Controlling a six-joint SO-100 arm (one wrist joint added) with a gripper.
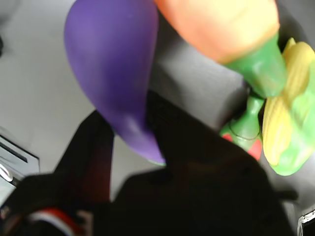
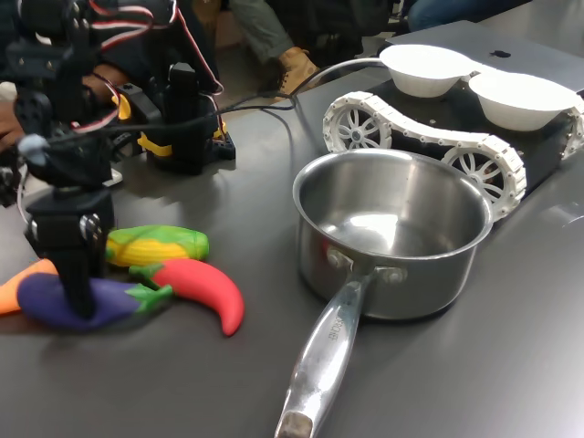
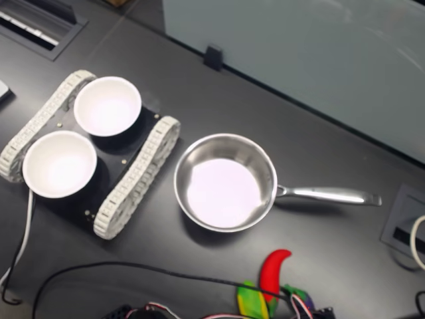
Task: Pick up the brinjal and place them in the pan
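Brinjal [image 2: 109, 297] flat, cap toward red chili [image 2: 203, 290] | gripper [image 2: 78, 297] jaws straddling it, grip unclear | pan [image 2: 401, 265] apart

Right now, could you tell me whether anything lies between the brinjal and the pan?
Yes. In the first exterior view the red chili lies on the table between the brinjal and the pan; the gripper is down on the brinjal.

Bare table [image 2: 265, 201] between toys and pan [image 2: 392, 233], chili [image 2: 205, 290] perhaps intruding
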